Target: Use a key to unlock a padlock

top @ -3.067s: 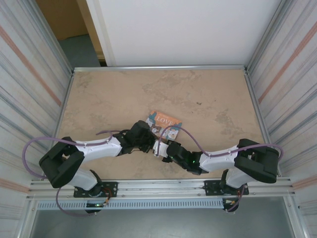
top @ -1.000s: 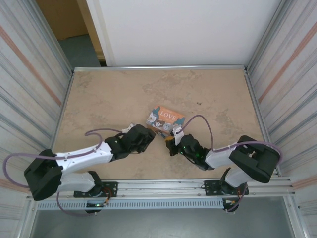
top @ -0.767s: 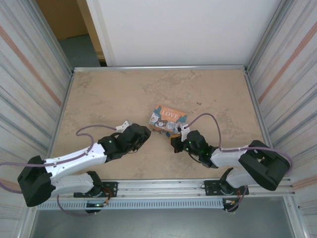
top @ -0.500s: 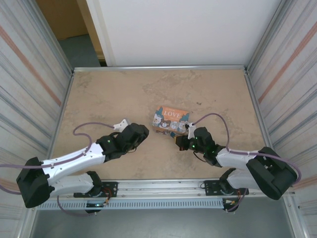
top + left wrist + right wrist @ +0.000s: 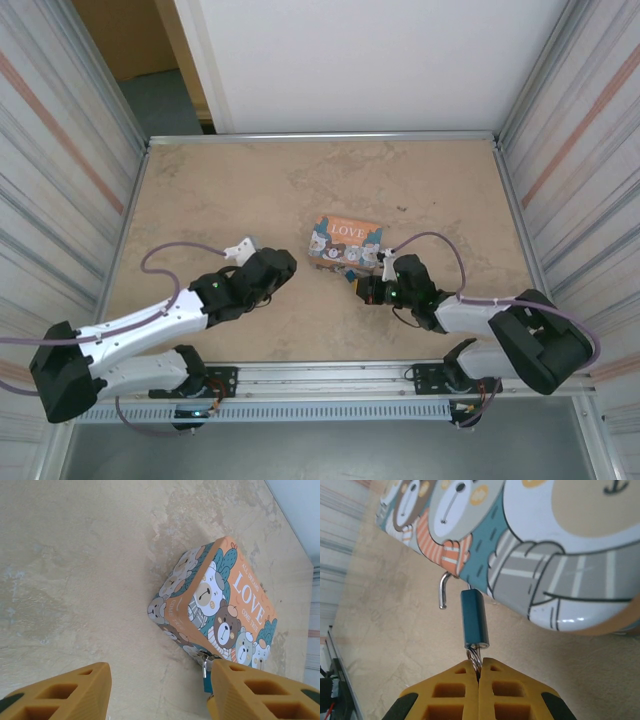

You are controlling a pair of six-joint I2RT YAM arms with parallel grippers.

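Note:
The padlock point(image 5: 474, 619) is a small dark blue block hanging at the near edge of the orange-and-teal "LOVE" box point(image 5: 555, 545). Its pale metal loop point(image 5: 443, 587) stands swung out, free end clear of the body. My right gripper point(image 5: 479, 666) is shut on the key, of which just the wire ring at the padlock's base shows. In the top view that gripper point(image 5: 362, 287) sits at the box's point(image 5: 346, 240) near right corner. My left gripper point(image 5: 157, 692) is open with nothing between its fingers, and the padlock point(image 5: 205, 672) peeks out beside its right finger point(image 5: 260, 690). It point(image 5: 285, 263) lies left of the box.
The box rests on a beige marbled tabletop point(image 5: 220, 190) framed by a metal rim point(image 5: 320, 135). Corrugated walls stand close on both sides. Purple cables loop over each arm. Bare tabletop stretches behind and to the left of the box.
My left gripper has drawn back to the left, away from the box. The right arm has stretched out lower and to the right, its gripper staying at the padlock. The box slid slightly right.

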